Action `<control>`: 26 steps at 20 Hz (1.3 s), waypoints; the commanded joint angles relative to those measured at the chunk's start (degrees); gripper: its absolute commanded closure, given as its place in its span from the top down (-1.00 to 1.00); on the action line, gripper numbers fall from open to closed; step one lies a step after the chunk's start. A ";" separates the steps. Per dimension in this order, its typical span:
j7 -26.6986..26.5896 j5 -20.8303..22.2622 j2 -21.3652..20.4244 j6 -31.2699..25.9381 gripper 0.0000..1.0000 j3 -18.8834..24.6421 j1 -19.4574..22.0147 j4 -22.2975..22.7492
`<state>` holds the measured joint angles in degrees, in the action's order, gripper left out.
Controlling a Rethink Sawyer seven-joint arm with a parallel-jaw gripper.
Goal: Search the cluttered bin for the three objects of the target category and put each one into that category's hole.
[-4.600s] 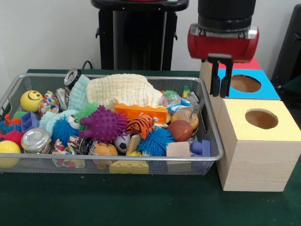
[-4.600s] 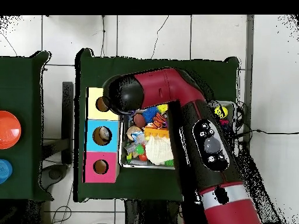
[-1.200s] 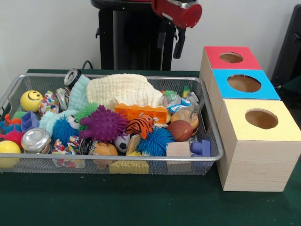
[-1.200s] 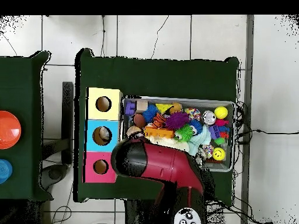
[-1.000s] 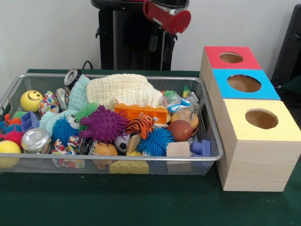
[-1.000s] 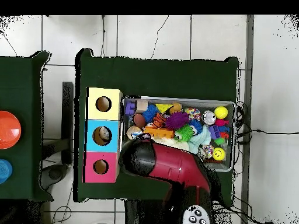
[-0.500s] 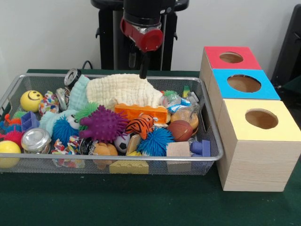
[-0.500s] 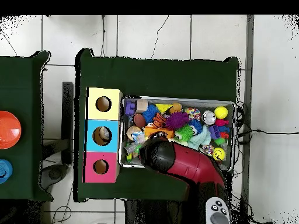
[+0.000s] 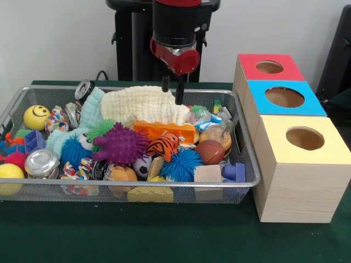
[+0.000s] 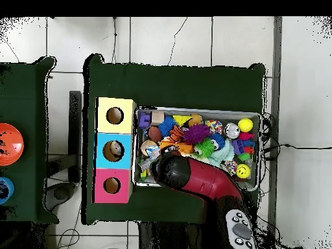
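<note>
My gripper (image 9: 171,90) hangs open and empty over the right end of a cream cloth (image 9: 140,104) at the back of the wire bin (image 9: 245,159). Its fingertips sit a little above the cloth. In the overhead view the red arm (image 10: 194,176) covers the gripper and the bin's near-left part. Among the jumble in the bin are an orange brick (image 9: 164,130), a purple spiky ball (image 9: 122,143), a tiger toy (image 9: 163,146), a brown ball (image 9: 210,152) and a blue spiky ball (image 9: 181,163). Beside the bin stand the red box (image 9: 288,74), blue box (image 9: 313,107) and yellow box (image 9: 329,145), each with a round hole.
At the bin's left end are a yellow smiley ball (image 9: 36,116) and a metal tin (image 9: 41,162). A wooden block (image 9: 208,174), a blue brick (image 9: 236,172) and a yellow block (image 9: 149,194) lie along the front wall. Something pale shows inside the blue box (image 10: 104,159) hole.
The gripper left the yellow box, swung up and across behind the bin, then came down over the cloth. In the last half second it shifted slightly right and turned.
</note>
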<state>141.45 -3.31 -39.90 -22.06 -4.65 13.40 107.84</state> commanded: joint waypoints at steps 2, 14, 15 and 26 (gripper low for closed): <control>1.74 -2.96 1.08 -2.59 1.00 11.51 1.41 4.15; 2.29 -3.70 4.35 2.08 1.00 16.18 4.92 5.76; 2.08 -3.56 4.69 2.29 1.00 16.68 5.43 5.77; 2.58 -1.59 8.14 3.64 1.00 17.16 6.20 3.30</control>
<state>141.45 -4.76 -35.35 -22.04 7.24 18.47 109.35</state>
